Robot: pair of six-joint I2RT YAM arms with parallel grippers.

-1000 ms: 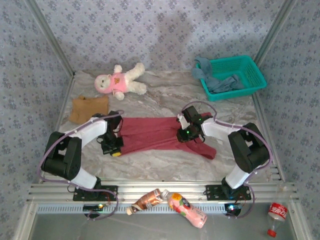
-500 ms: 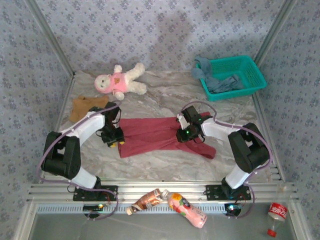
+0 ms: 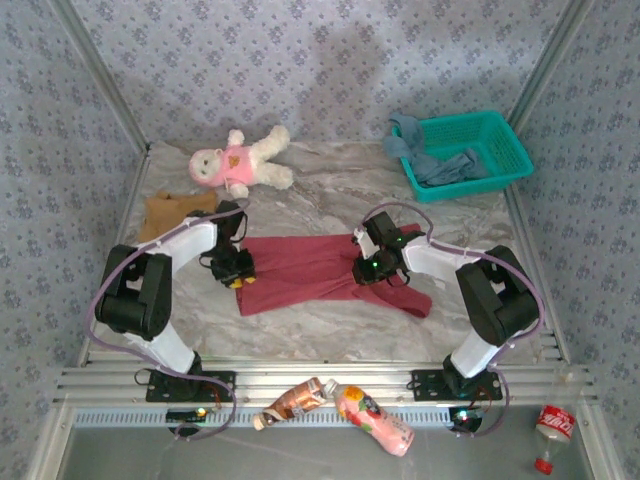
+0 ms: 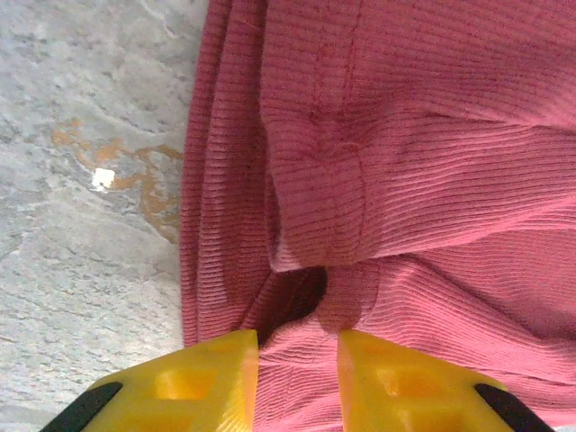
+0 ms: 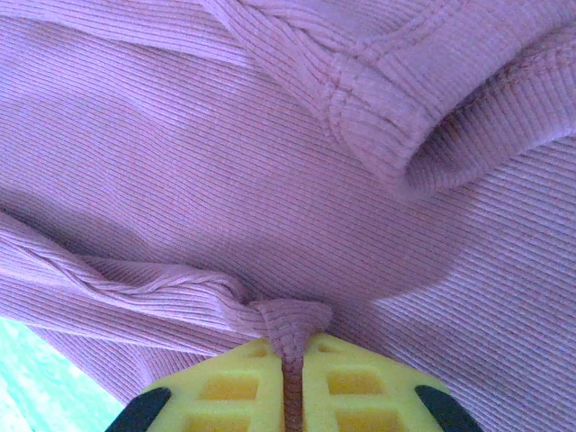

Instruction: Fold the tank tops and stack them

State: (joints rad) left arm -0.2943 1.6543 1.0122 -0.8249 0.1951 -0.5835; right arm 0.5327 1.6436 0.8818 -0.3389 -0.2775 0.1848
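The dark red ribbed cloth tank top point(image 3: 310, 272) lies flat on the marble table point(image 3: 330, 195), in front of the white plush doll point(image 3: 236, 160). I think it is being folded. The right end effector point(image 5: 292, 360) pinches a fold tight. The left end effector point(image 4: 297, 364) hangs with its jaws apart over the top's edge, holding nothing. Next, it should pinch that edge.

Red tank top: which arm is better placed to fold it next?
Probably the right. The right gripper is shut on a fold of the dark red tank top, ready to pull it over. The left gripper has its fingers apart at the cloth's edge, gripping nothing.
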